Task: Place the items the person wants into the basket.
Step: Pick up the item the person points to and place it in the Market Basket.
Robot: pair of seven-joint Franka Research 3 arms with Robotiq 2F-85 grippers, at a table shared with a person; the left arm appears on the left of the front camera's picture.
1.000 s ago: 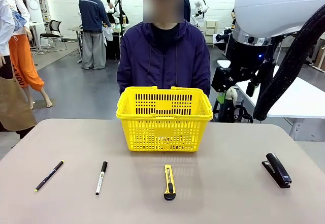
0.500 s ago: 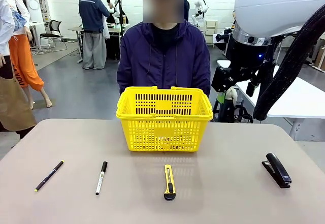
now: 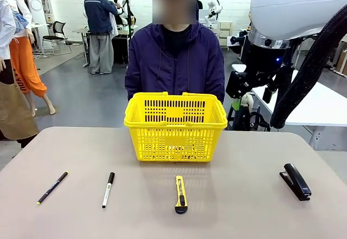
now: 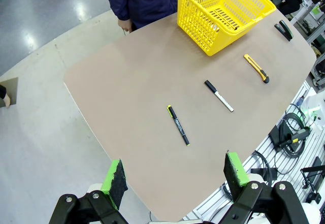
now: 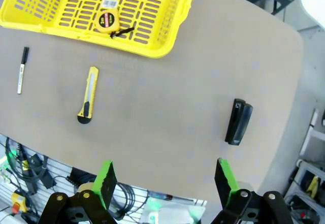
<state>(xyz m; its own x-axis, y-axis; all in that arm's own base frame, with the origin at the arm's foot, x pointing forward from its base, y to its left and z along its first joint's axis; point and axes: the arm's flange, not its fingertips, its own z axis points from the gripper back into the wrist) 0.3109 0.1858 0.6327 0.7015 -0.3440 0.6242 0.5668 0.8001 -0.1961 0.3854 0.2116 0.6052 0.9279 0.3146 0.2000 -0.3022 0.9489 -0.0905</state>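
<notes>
The job stands about half done: the tape measure (image 5: 107, 20) already lies on the floor of the yellow basket (image 3: 175, 126), its black strap trailing beside it, while the marker (image 3: 108, 189) lies flat on the table (image 3: 244, 206), near the robot's edge and to the left of the basket, between the thin pen (image 3: 52, 187) and the utility knife (image 3: 181, 194). A black stapler (image 3: 295, 181) lies well apart at the right. The person (image 3: 174, 60) stands at the far side, just behind the basket, and no pointing hand can be made out. The left gripper (image 4: 175, 170) hangs high above the table's near left corner with its fingers spread wide and nothing between them; the right gripper (image 5: 165, 176) is likewise high, spread and empty, over the near right edge. The step in hand looks like the pause before fetching the marker. That pick would probably fall to the left arm, which is on the marker's side: it would have to come down over the white barrel, turn the wrist so the pads straddle it crosswise, and close low enough to catch so thin a thing without touching the pen or the knife on either side, then lift it over the basket's rim and release
</notes>
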